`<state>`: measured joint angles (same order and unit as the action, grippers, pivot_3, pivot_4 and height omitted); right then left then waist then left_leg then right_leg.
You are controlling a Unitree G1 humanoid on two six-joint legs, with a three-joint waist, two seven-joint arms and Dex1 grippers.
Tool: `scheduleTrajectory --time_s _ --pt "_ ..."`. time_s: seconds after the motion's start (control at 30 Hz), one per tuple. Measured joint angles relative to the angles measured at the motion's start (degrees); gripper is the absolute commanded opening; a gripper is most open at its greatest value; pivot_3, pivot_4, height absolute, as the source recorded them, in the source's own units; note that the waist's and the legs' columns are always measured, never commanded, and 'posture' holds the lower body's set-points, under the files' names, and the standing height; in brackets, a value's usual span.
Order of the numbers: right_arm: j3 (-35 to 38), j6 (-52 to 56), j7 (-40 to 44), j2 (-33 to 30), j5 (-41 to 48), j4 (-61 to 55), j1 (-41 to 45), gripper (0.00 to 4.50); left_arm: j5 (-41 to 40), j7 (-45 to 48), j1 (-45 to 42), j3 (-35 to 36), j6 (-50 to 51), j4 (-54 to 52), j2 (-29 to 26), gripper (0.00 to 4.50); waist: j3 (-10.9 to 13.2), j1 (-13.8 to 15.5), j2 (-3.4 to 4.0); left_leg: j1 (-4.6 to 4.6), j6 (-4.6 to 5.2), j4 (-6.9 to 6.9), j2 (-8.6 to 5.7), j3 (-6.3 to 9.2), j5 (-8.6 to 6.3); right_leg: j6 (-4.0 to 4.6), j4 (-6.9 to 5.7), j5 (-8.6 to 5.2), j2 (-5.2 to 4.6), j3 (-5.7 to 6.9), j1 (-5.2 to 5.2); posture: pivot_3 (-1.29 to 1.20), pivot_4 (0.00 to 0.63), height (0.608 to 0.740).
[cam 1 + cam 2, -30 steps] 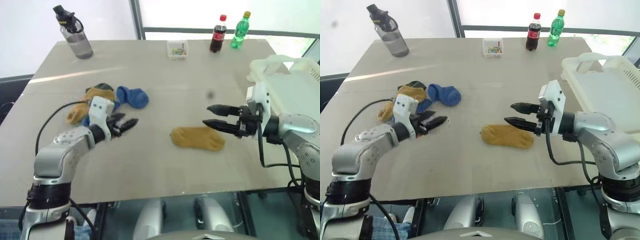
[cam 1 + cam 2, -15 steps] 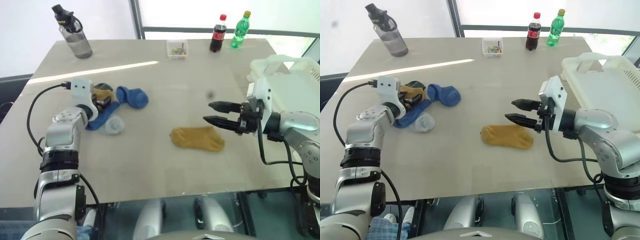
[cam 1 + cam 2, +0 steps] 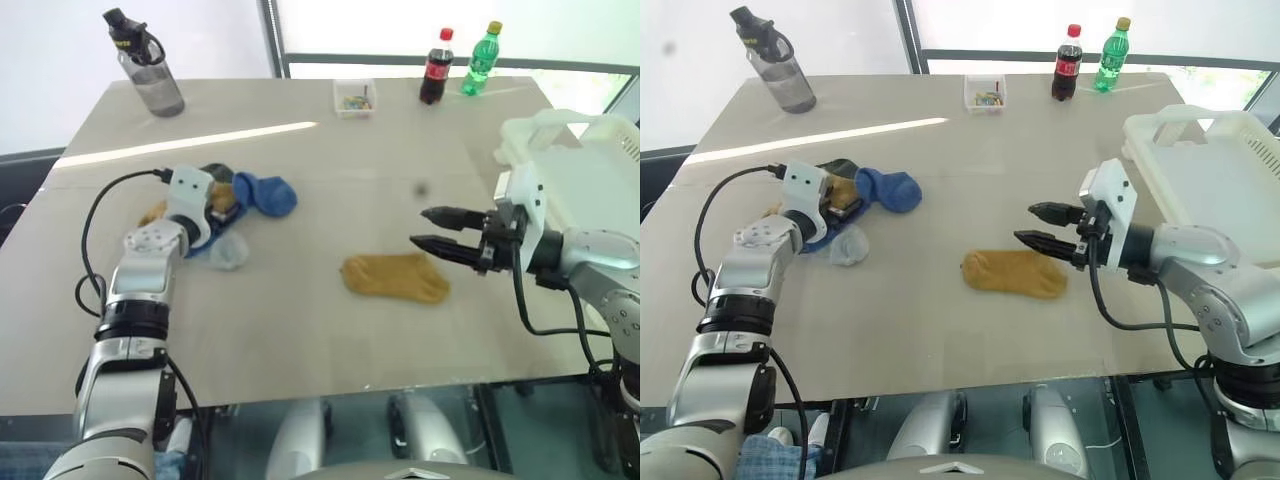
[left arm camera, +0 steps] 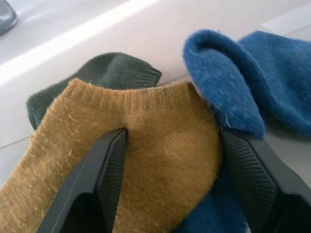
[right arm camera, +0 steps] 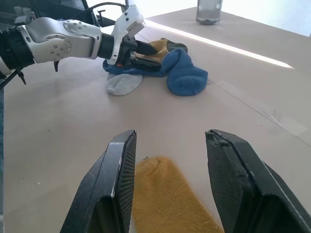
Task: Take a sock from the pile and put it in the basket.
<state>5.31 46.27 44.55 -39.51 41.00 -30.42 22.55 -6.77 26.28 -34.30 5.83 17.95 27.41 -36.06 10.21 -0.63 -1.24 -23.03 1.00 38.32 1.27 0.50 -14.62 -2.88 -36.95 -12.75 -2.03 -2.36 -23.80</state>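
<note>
Left claw (image 4: 170,194): fingers apart, straddling a mustard-yellow knit ankle sock (image 4: 146,160) in the loose sock pile (image 3: 235,200) near the tabletop's (image 3: 330,160) left edge. Right claw (image 3: 432,230): apart, empty, above a second mustard sock (image 3: 395,277). Cream-white slotted plastic basket (image 3: 585,175): right edge.

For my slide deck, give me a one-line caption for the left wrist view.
Open left claw straddling a mustard-yellow sock in the pile, beside blue sock and dark green sock.
</note>
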Motion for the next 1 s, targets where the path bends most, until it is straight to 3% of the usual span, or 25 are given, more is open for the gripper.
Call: scheduleTrajectory --time_s 0.07,0.17,0.33,0.8,1.0 --pt "0.00 -0.11 -0.09 0.00 0.12 -0.07 -0.12 2.28 0.41 0.03 0.90 0.05 0.25 -1.15 -0.30 3.23 0.00 0.00 0.00 0.01 0.00 0.00 0.00 0.01 0.00 0.00 -0.01 0.00 0.00 0.01 0.00 0.00 0.150 0.740" --pt "0.01 -0.26 -0.07 0.00 0.14 -0.06 -0.34 2.30 1.15 0.02 1.81 0.05 0.27 -2.44 -0.67 2.50 0.00 -0.01 0.00 0.01 0.00 0.00 0.00 0.00 0.00 0.00 -0.02 0.00 0.00 0.00 0.00 0.00 0.150 0.740" --pt "0.01 -0.46 -0.05 0.00 0.12 -0.06 -0.34 2.30 2.22 -0.35 3.15 0.29 0.16 -4.16 -0.78 0.05 0.00 0.00 0.00 0.01 0.00 0.01 0.00 0.01 0.00 0.00 -0.02 0.00 0.00 0.01 0.00 0.00 0.150 0.740" --pt "-0.01 -0.87 -0.02 0.00 0.06 0.00 -0.78 2.30 1.62 0.81 5.59 0.52 1.75 -9.26 -0.72 0.05 0.00 0.03 0.00 0.01 0.00 0.01 0.00 0.01 0.00 0.00 -0.02 0.00 0.00 0.01 0.00 0.00 0.150 0.740" --pt "0.02 -1.55 -0.01 -0.11 0.04 0.08 -1.21 2.30 -8.57 9.50 14.06 1.17 8.31 -25.25 0.37 0.05 0.00 0.01 0.00 0.01 0.00 0.01 0.04 0.03 0.00 0.01 -0.05 0.00 -0.03 0.02 0.00 0.00 0.150 0.740"
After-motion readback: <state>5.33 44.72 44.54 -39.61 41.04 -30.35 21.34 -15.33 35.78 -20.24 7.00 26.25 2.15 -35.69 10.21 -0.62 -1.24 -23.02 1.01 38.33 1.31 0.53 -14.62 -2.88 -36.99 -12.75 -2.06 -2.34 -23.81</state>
